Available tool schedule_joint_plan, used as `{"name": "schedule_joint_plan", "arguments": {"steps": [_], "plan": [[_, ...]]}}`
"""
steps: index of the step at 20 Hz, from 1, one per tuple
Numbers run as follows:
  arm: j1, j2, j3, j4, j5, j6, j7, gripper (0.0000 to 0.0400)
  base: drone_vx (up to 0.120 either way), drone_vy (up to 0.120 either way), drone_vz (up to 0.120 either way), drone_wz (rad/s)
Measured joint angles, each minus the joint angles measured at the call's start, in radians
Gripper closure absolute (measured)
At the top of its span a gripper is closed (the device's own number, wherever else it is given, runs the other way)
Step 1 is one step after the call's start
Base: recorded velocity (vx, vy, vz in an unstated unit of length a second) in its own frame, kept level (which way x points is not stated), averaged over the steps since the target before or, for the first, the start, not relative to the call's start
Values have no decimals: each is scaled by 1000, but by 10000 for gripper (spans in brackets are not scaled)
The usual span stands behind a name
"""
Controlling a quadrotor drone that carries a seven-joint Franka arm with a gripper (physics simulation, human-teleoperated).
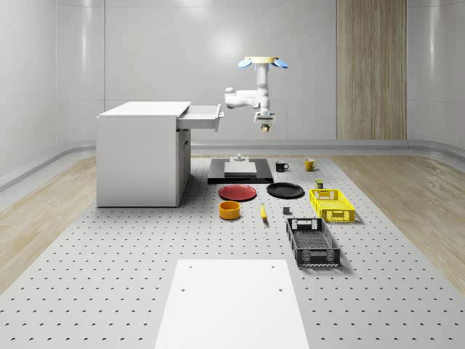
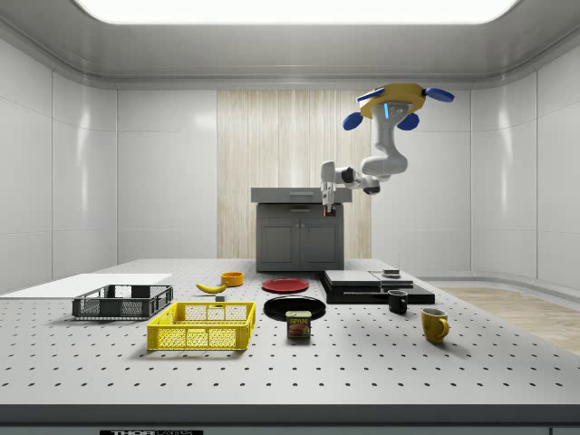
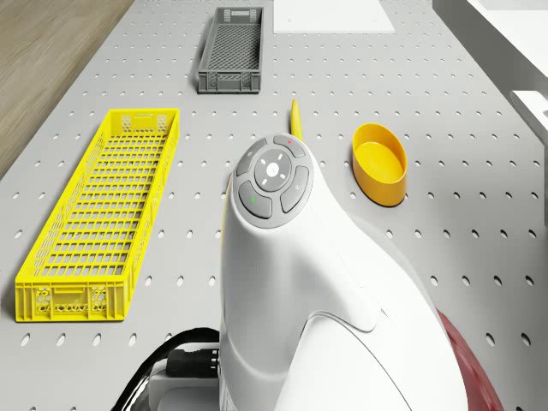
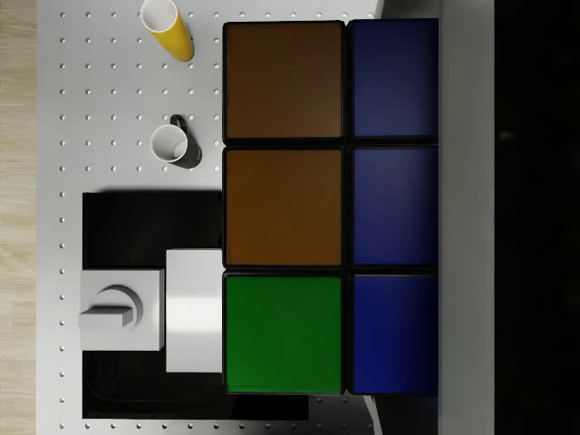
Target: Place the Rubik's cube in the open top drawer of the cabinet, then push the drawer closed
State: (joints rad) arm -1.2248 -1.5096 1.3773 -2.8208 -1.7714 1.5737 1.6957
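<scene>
The drone (image 1: 263,63) hovers in the air to the whole-scene view's right of the white cabinet (image 1: 142,153), above the black slab (image 1: 240,174). Its arm hangs down and bends toward the cabinet. The gripper (image 1: 265,123) points down and is shut on the Rubik's cube (image 4: 331,208), whose brown, green and blue tiles face the wrist camera. The cube (image 1: 266,129) hangs a short way to the right of the open top drawer (image 1: 200,116), about level with its front and apart from it. In the side view the gripper (image 2: 331,207) is in front of the cabinet (image 2: 299,236).
Below the gripper lie the black slab with white blocks, a black mug (image 1: 281,166) and a yellow mug (image 1: 309,164). Nearer are a red plate (image 1: 237,193), black plate (image 1: 285,190), orange bowl (image 1: 229,210), banana (image 1: 263,211), yellow crate (image 1: 332,204) and dark crate (image 1: 312,241).
</scene>
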Motion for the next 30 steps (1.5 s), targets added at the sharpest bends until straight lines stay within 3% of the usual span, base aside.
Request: {"name": "schedule_joint_plan", "arguments": {"steps": [30], "plan": [[-7,-37,4,1,15,34,6,75,0,-120,120,0]]}}
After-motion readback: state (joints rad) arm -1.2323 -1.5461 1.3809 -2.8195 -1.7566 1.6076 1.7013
